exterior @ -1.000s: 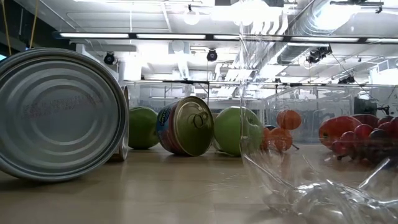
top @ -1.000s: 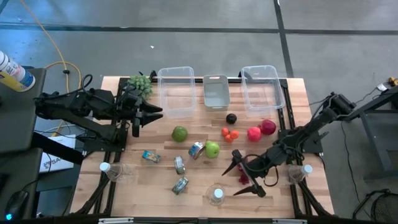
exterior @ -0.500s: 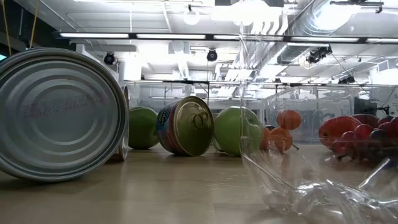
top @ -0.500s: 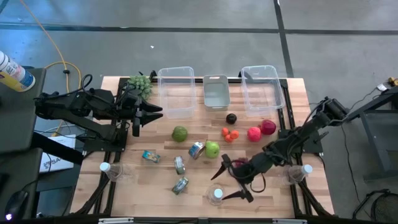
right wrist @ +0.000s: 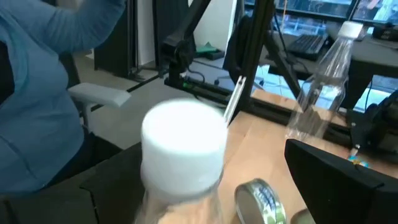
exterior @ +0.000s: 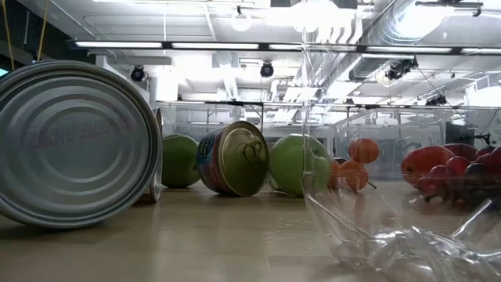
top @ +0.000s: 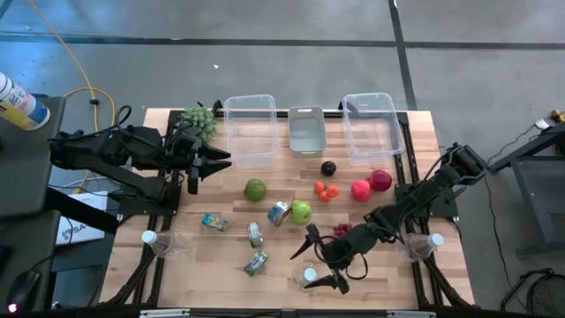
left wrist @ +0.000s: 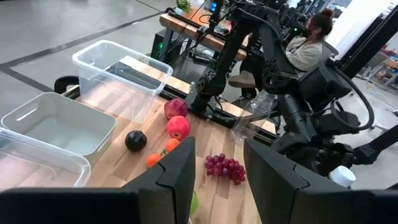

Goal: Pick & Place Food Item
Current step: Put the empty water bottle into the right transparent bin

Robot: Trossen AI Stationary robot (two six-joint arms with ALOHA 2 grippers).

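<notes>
Two fingers of my right gripper (top: pixel 323 258) stand spread wide around the white-capped bottle (right wrist: pixel 183 146) at the table's near edge; nothing is pinched. The red grapes (top: pixel 342 230) lie just behind my wrist. I should close on the bottle. My left gripper (top: pixel 216 160) waits partly parted, empty, beside the green grapes (top: pixel 199 118).

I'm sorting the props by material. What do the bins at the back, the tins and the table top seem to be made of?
Bins: clear plastic by the look, glossy; the wood shows through the walls. Middle one looks frosted grey.
Tins: metal, dull silver; ribbed ends, and a pull ring on one.
Table top: pale wood, probably butcher block; visible strips and a light sheen.
</notes>
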